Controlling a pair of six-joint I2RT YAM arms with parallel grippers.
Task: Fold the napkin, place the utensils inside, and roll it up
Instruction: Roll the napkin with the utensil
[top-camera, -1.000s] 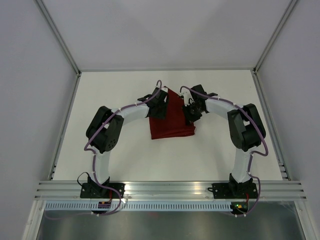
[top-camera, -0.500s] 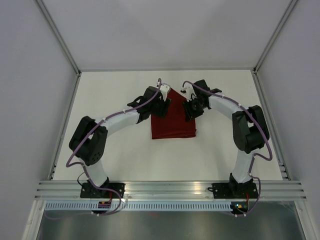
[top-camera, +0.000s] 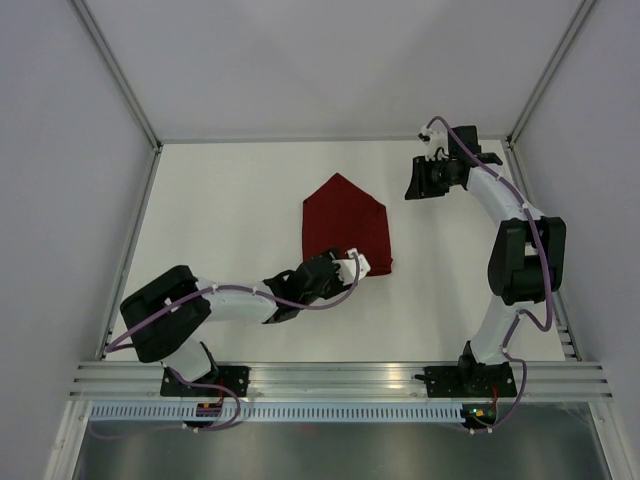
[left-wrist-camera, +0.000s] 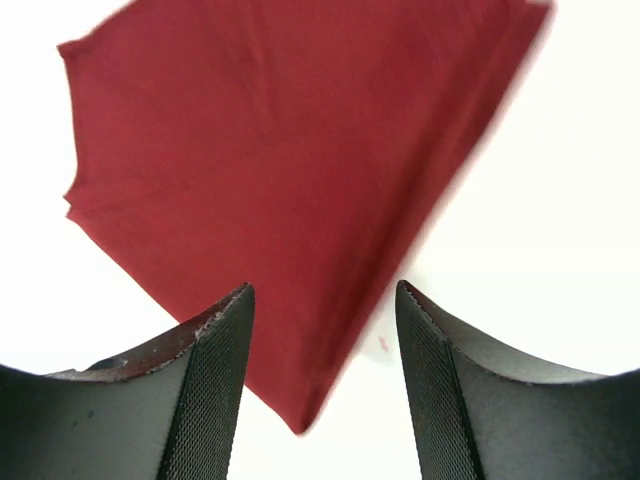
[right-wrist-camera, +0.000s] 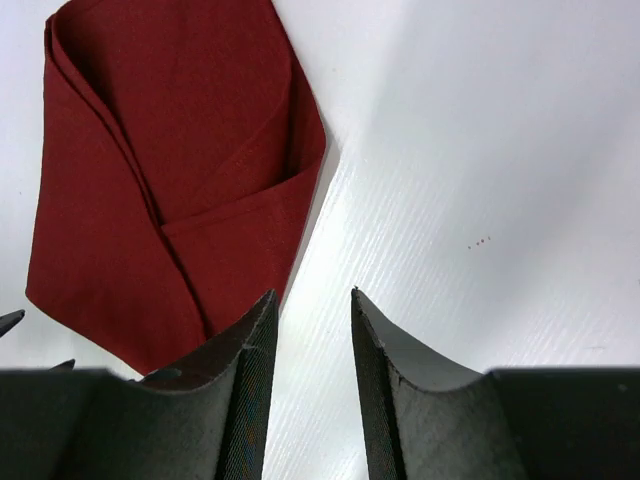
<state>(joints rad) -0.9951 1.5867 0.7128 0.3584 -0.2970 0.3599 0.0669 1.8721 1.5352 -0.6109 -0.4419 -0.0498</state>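
Napkin (top-camera: 345, 225): folded, pointed. Left gripper (left-wrist-camera: 320, 300): wide, over its near corner. Right gripper (right-wrist-camera: 312, 300): narrowly parted, empty. Risk: a careless pinch could drag the folds open.

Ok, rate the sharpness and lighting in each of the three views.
Top external: sharp and evenly lit, the napkin clearly outlined. Left wrist: napkin's edges smeared by blur, table blown out to plain white. Right wrist: folds in focus, a soft grey shadow on the table by the napkin's edge.
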